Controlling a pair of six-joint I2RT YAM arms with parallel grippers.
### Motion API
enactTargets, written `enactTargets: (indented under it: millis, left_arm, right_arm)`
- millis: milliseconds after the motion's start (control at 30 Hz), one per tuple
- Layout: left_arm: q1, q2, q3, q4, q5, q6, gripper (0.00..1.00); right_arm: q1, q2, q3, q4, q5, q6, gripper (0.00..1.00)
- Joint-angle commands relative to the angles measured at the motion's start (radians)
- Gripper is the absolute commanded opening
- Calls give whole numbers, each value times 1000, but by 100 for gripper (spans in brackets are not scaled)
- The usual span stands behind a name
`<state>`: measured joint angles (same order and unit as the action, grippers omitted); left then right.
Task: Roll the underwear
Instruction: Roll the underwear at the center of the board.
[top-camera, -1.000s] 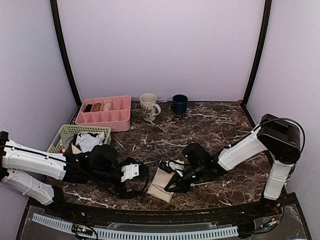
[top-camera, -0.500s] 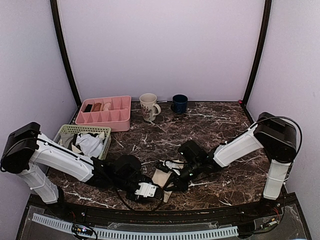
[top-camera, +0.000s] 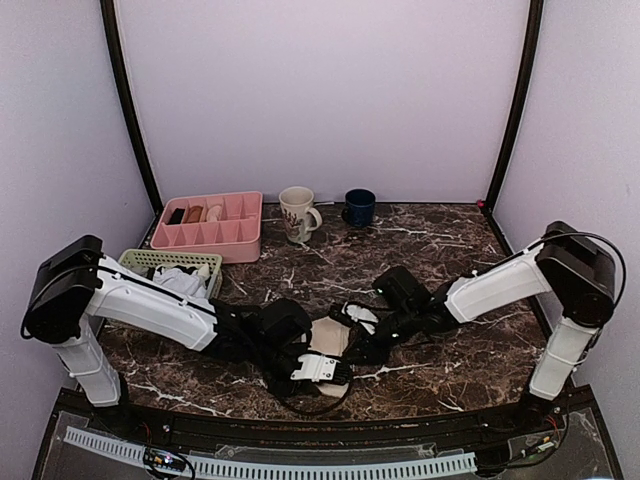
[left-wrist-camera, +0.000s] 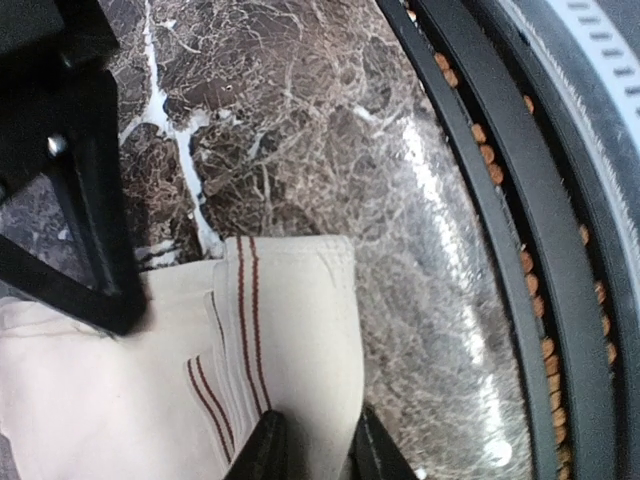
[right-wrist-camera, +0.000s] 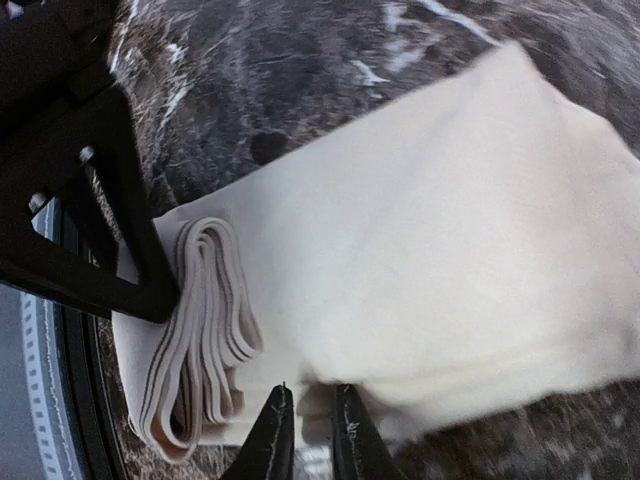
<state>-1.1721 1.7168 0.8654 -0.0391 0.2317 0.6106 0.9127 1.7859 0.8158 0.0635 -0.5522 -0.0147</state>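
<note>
Counting two containers at the left of the marble table (top-camera: 430, 250): one pink divided tray (top-camera: 205, 246) at the back and one pale green basket (top-camera: 150, 258) in front of it. Finding in the tray's back row, toward the left, a few small rolled items, one dark, one brown and one pale; exact number too small to tell. Finding in the basket a loose heap of white cloth (top-camera: 180, 282) with some darker fabric beside it. Counting two mugs just right of the tray, standing upright and apart: one cream mug (top-camera: 296, 214) with a printed pattern and one dark blue mug (top-camera: 359, 207).

Locating the underwear (top-camera: 328, 338) near the front middle of the table, lying on the marble between the two grippers. Seeing in the left wrist view its cream fabric (left-wrist-camera: 150, 380) with thin brown stripes along one edge. Seeing in the right wrist view a broad flat panel (right-wrist-camera: 450, 250) ending in a coil of folded layers at one end.

Reaching in from the near side, the left gripper (top-camera: 325, 358) pinching the striped edge, fingers (left-wrist-camera: 268, 450) drawn close with fabric between them. Meeting it from the right, the right gripper (top-camera: 350, 335) moving over the panel's edge just beside the coil, fingertips (right-wrist-camera: 345, 430) slightly apart and opening, not holding the cloth.
</note>
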Motion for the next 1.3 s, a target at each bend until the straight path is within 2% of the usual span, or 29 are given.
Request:
enactTargets:
  millis: [0, 167, 333, 467, 600, 800, 967, 1267]
  left_arm:
    - [6, 70, 38, -296, 185, -115, 17]
    - [93, 148, 159, -421, 380, -171, 5]
    - [184, 217, 205, -491, 605, -201, 1]
    - [243, 293, 241, -533, 740, -220, 0]
    - [272, 377, 274, -556, 796, -230, 0]
    - [306, 455, 335, -587, 836, -234, 0]
    - [317, 481, 350, -592, 851, -231, 0]
    - [325, 489, 350, -587, 854, -227, 0]
  right_arm:
    - [-37, -168, -80, -18, 194, -24, 22]
    - [-38, -395, -178, -24, 266, -16, 33]
    - [1, -576, -265, -21, 308, 8, 38]
    - [108, -625, -310, -9, 365, 15, 40]
    - [223, -578, -315, 33, 413, 4, 42]
    - [336, -419, -243, 96, 427, -5, 42]
    - [373, -277, -165, 156, 450, -114, 45]
    - [388, -116, -113, 202, 453, -158, 42]
